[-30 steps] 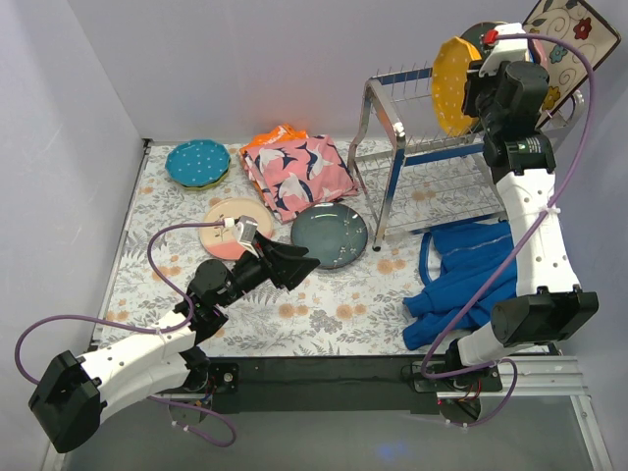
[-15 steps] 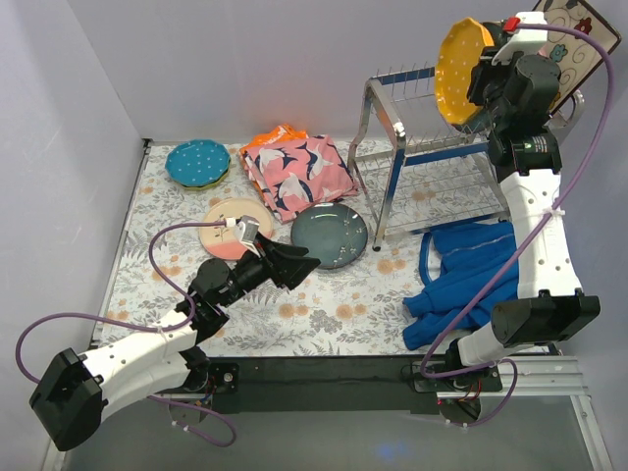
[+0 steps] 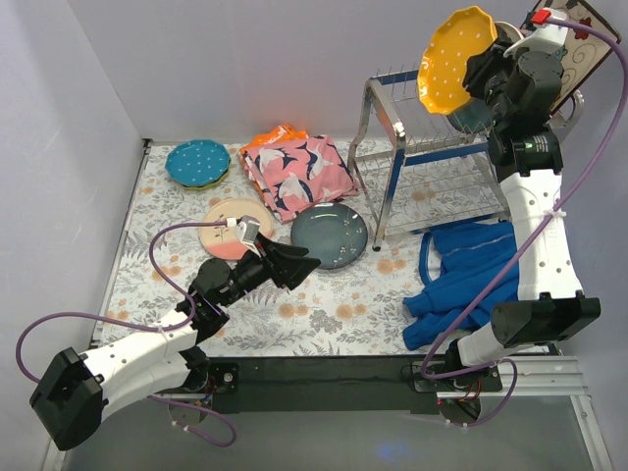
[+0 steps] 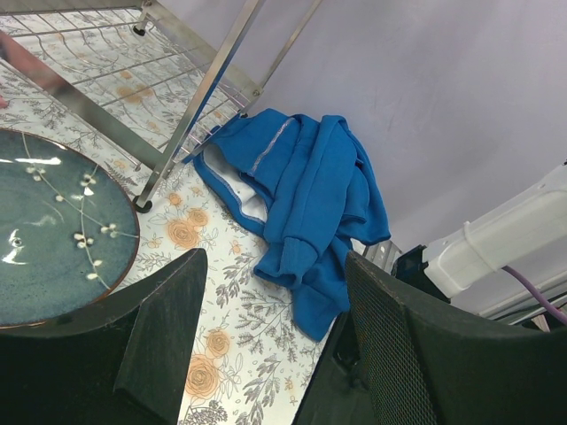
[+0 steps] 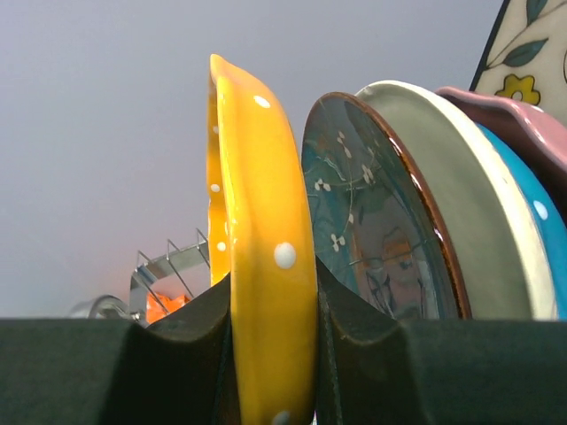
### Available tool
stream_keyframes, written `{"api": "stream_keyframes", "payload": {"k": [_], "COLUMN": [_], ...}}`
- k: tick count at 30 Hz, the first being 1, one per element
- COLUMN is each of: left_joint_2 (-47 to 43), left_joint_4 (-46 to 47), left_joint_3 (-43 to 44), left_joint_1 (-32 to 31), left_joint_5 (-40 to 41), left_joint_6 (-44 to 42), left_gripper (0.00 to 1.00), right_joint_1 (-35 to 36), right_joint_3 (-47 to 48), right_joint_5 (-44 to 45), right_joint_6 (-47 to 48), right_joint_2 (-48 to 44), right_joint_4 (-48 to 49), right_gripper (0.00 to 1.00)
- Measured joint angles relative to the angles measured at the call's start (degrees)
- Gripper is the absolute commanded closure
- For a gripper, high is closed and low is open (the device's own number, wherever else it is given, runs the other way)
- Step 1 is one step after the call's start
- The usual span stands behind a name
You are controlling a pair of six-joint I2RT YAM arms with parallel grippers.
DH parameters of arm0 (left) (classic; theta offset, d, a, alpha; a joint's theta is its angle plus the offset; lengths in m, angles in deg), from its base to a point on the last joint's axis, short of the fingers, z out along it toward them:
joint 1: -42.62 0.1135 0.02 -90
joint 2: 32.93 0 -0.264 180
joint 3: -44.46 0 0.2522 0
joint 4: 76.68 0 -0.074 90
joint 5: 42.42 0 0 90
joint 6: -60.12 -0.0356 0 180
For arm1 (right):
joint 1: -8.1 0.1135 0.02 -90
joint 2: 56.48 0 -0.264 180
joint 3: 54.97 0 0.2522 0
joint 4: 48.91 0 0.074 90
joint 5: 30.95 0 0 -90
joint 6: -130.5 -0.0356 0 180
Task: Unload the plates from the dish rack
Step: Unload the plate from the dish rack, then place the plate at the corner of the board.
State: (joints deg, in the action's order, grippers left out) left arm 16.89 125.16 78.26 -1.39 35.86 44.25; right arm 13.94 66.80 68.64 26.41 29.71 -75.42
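The right gripper has its two fingers pinched onto the right-hand rim of the orange dotted plate, one on each face, with the plate standing on edge between them. Just behind it in the right wrist view stand the other plates: a dark teal one, a pale one, a pink one and a blue one, with the square floral plate at the far end. From above, the orange plate is tilted, its hollow face turned left, up over the top tier of the dish rack. I cannot tell whether its lower edge is clear of the prongs.

The left gripper is spread wide with nothing between its fingers. It is held level, well above the flowered table cover, just beside the near edge of the dark teal plate on the table. A cream-pink plate lies to its left, and a blue dotted plate sits on a small stack in the far left corner. A pink bird-print cloth is bunched between that stack and the rack. A blue garment lies crumpled in front of the rack, near its legs.

The right arm reaches steeply up from its base, wrist bent towards the rack top. The left arm is stretched forward and rightward.
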Motion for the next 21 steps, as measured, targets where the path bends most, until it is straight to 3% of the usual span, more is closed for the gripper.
{"api": "stream_keyframes", "payload": {"k": [10,21], "left_joint_2": [0.00,-0.02], "left_joint_4": [0.00,-0.74], "left_joint_3": [0.00,0.00], "left_joint_1": [0.00,0.00], "left_joint_5": [0.02,1.14], "left_joint_6": [0.04,0.28], "left_gripper": [0.38,0.38], "right_joint_1": [0.00,-0.09], "right_joint_3": [2.86,2.75], "right_joint_5": [0.00,-12.87], "right_joint_6": [-12.76,-29.05], "right_joint_2": [0.02,-0.28], "right_joint_4": [-0.31,1.09], "right_gripper": [0.99,0.99]}}
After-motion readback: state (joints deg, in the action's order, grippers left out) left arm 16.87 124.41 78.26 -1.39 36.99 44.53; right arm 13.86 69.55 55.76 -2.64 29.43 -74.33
